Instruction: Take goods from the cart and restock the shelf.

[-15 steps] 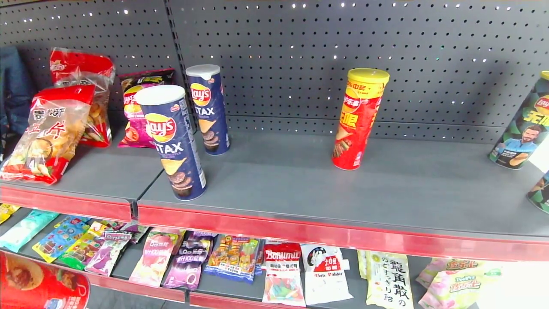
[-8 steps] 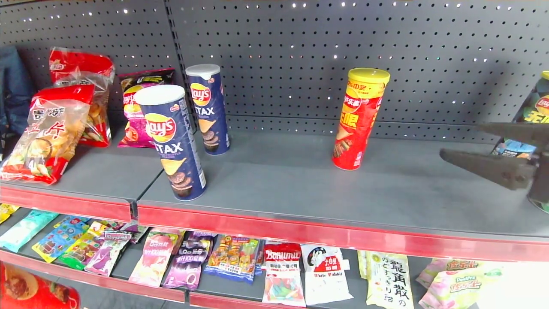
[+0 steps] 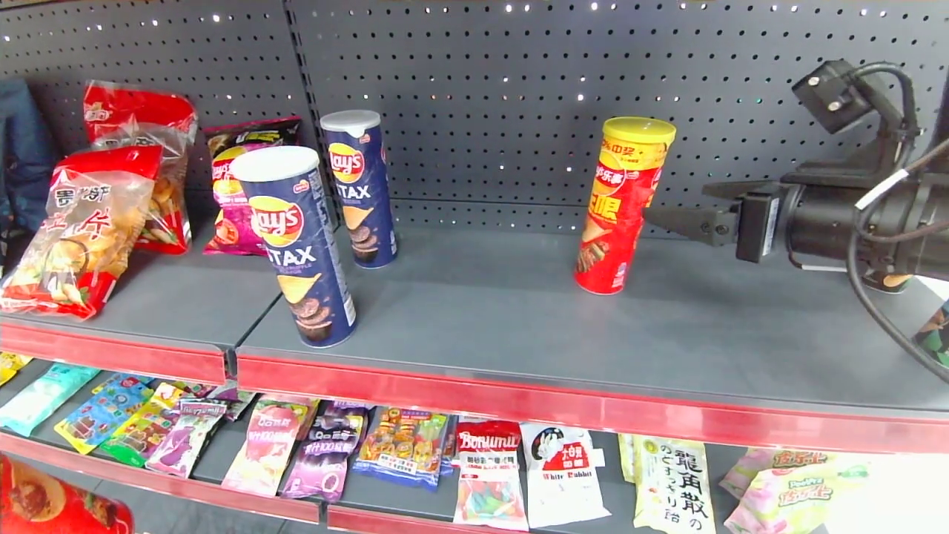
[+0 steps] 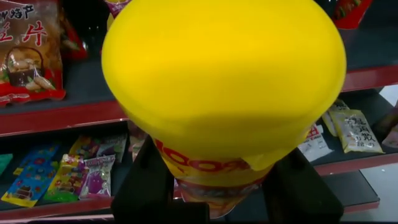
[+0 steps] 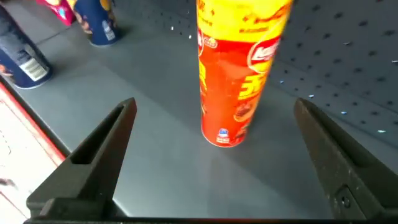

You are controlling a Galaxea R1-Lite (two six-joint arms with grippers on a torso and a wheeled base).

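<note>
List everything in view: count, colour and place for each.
Red can: one, red with yellow lid, upright in the middle of the upper shelf.
Blue cans: two, dark blue with white lids, upright left of centre on the upper shelf, one farther back.
Red bags: two, far left of the upper shelf.
Purple bag: one, leaning behind the blue cans.
Sweet packets: many, mixed colours, lying on the lower shelf.
Held can: one, yellow lid, in front of the shelving.
Left gripper: black, shut on the held can.
Right gripper: black, open, facing the red can.
</note>
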